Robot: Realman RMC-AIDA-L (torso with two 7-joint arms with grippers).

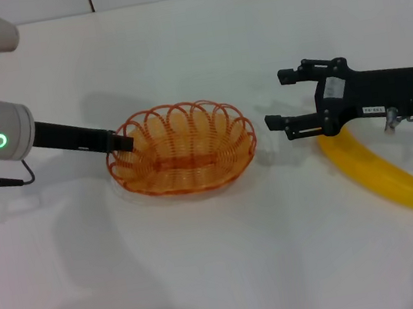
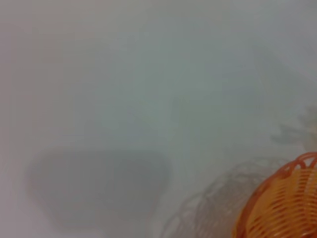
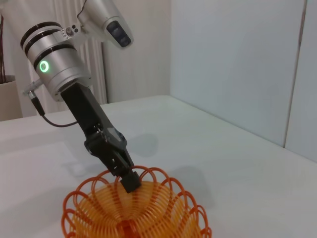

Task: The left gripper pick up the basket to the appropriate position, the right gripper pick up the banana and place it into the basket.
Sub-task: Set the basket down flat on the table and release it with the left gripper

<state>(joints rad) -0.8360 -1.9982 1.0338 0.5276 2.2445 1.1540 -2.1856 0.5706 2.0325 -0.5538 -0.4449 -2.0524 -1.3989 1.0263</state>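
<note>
The basket (image 1: 181, 149) is sitting near the middle of the white tabletop (image 1: 225, 276). It is a shallow oval of orange looped wire, its rim rising in rounded scallops and its floor showing thin parallel wires. The tabletop is smooth and matte, carrying soft grey shadows under the basket and the arms.

The left tool (image 1: 120, 142) is reaching in from the left at the end of a slim black forearm that is lying almost level, sloping slightly down toward the basket. Behind it a white-grey cylindrical segment is showing a glowing green ring. The black tip is closing on the basket's left rim; in the right wrist view the left tool (image 3: 130, 181) is pinching the wire loops at the rim's edge, fingers together on the wire. The left wrist view is showing only an edge of the basket (image 2: 282, 208) above its shadow.

The banana (image 1: 377, 171) is lying on the tabletop to the right of the basket, well apart from it, smooth and bright yellow, gently curved, its pointed near end aiming right.

The right tool (image 1: 285, 99) is entering from the right on a silver-grey wrist, held level over the banana's far end. Its two black fingers are pointing left toward the basket and standing spread apart, holding nothing.
</note>
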